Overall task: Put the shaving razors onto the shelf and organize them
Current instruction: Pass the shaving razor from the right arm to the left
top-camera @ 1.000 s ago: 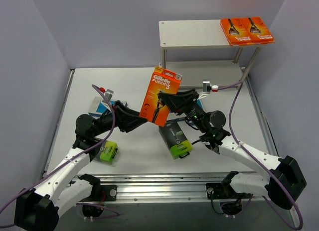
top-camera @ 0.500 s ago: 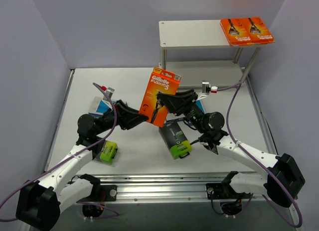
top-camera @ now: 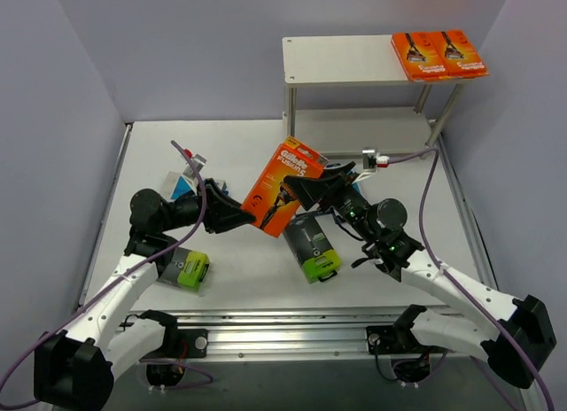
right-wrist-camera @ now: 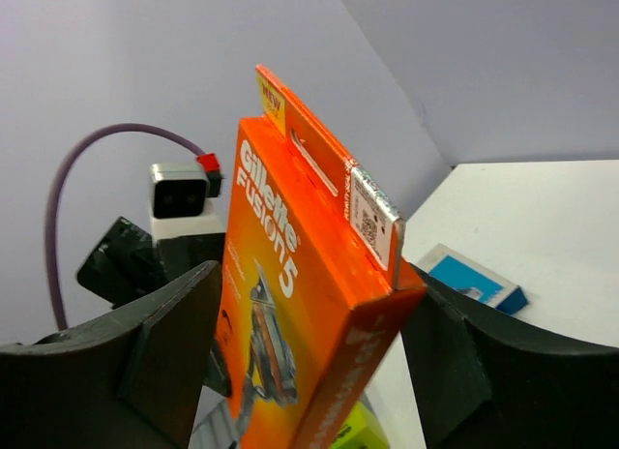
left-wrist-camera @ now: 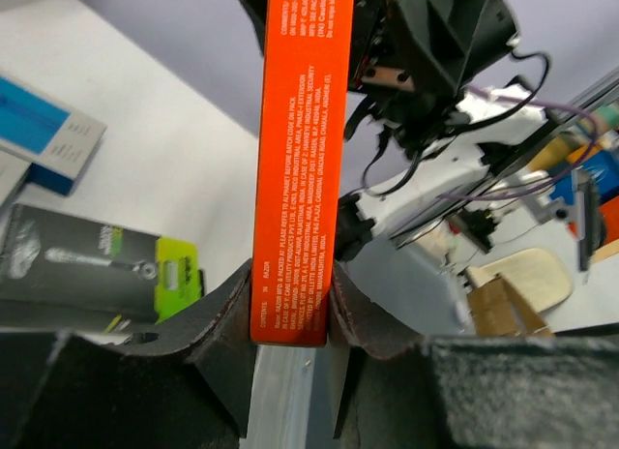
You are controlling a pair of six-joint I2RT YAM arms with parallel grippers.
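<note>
I have one orange razor pack (top-camera: 283, 188) up in the air over the middle of the counter (top-camera: 239, 154), tilted with its top leaning to the right. My left tool (left-wrist-camera: 290, 314) is clenched on it. In the left wrist view both fingers press against the two faces of the pack at its lower edge, and the narrow printed side runs straight up from between them. My right tool (top-camera: 312, 185) sits at the pack's right side. In its own wrist view the fingers stand spread on either side of the pack, wider than the pack is thick, so I read it as released and not gripping.

The shelf (top-camera: 341, 61) stands at the far edge of the counter. Two orange packs (top-camera: 438, 55) lie flat and side by side at the right end of its top board, touching each other.

On the counter, a black pack (top-camera: 310, 244) with a lime-green end lies just below the raised pack, near the right arm. A second black pack (top-camera: 186, 269) lies under the left arm's forearm. Light blue packs (top-camera: 182, 185) lie at the left, mostly hidden behind the left arm, and I cannot count them.
</note>
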